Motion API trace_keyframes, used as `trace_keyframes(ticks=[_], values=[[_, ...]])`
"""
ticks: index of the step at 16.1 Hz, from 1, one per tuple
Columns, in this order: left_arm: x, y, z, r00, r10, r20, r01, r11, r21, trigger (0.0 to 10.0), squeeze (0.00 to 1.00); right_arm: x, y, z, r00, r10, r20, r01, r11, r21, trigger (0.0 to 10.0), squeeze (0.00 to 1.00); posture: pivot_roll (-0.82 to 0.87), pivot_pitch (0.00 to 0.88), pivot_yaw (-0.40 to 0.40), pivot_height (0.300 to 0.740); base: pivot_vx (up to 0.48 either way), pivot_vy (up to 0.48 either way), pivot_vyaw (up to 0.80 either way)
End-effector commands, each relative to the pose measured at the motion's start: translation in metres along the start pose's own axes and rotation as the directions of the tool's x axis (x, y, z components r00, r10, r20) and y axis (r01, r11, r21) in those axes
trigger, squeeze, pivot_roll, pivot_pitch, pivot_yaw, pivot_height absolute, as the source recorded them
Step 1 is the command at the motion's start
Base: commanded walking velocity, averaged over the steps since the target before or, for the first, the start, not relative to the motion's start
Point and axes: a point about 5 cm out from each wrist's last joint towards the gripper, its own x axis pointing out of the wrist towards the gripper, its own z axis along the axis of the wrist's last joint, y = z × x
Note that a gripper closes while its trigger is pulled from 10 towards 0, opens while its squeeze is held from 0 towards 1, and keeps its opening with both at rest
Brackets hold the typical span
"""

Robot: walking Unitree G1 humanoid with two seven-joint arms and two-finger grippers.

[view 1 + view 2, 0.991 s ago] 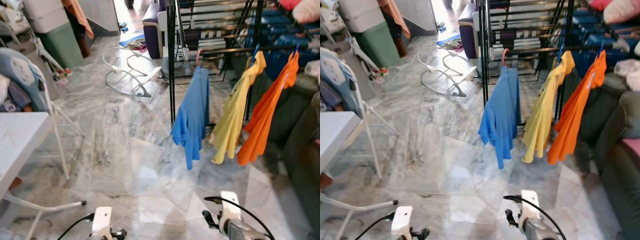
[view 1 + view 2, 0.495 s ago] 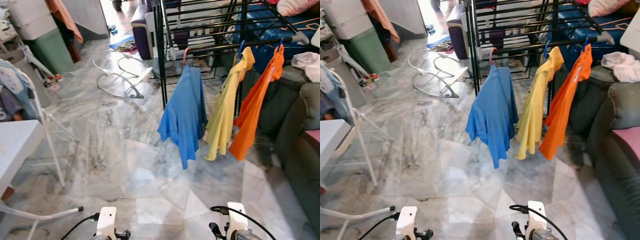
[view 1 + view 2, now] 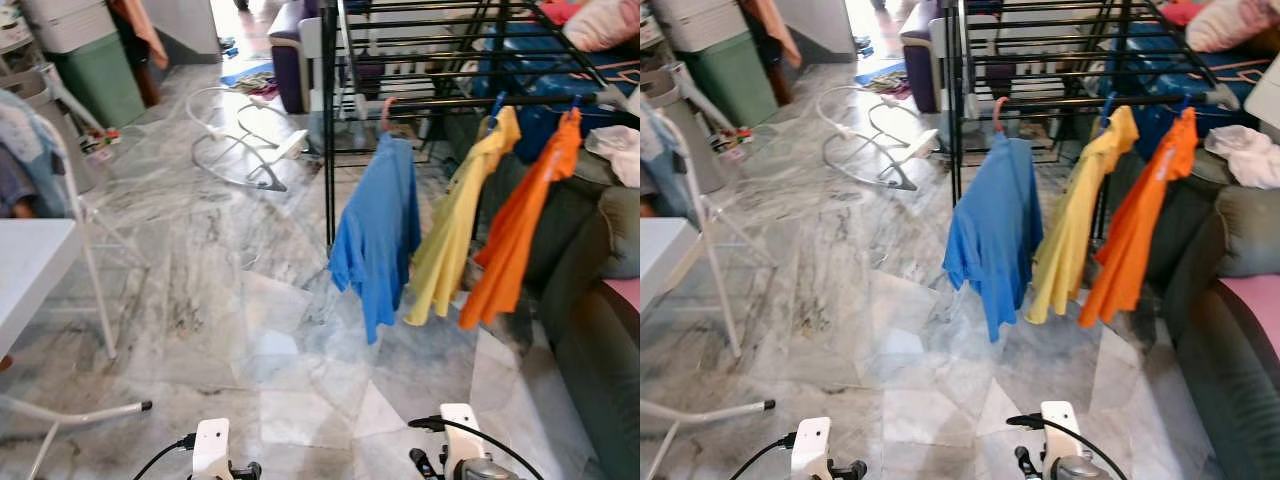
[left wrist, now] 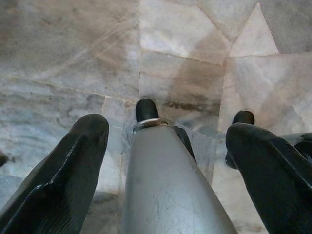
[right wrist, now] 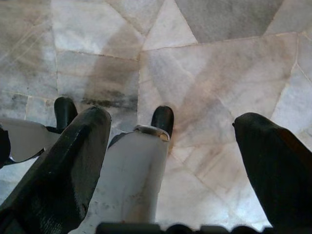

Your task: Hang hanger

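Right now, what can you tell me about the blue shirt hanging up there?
The blue shirt is a bright blue, soft-looking cloth top on a pinkish hanger, whose hook sits over a dark rail of the black drying rack. It hangs crooked and bunched, one side drooping lower to a point, its lowest part well above the marble floor. It is the leftmost of three, with the yellow shirt beside it and the orange shirt beyond.

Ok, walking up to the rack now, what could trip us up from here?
The bent white frame lying on the marble floor left of the drying rack could catch a foot if we drift that way. The dark sofa crowds the right side. Both grippers hang low with open jaws and hold no hanger.
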Motion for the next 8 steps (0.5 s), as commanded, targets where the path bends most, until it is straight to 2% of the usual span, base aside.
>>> trace_keyframes(ticks=[1,8], values=[[-0.0005,0.0049,-0.0002,1.000,0.022,-0.001,-0.022,1.000,0.003,10.0,0.00,0.0004,0.0018,0.0016,1.000,0.007,-0.005,-0.007,1.000,-0.007,10.0,0.00,-0.12,0.000,0.034,0.740,0.000,0.000,0.00],[-0.0003,0.0048,0.0028,1.000,0.026,0.004,-0.026,0.999,0.036,10.0,0.00,0.0006,0.0038,0.0081,0.999,0.014,0.049,-0.015,0.999,0.032,10.0,0.00,-0.13,0.000,0.051,0.740,0.000,0.000,0.00]])
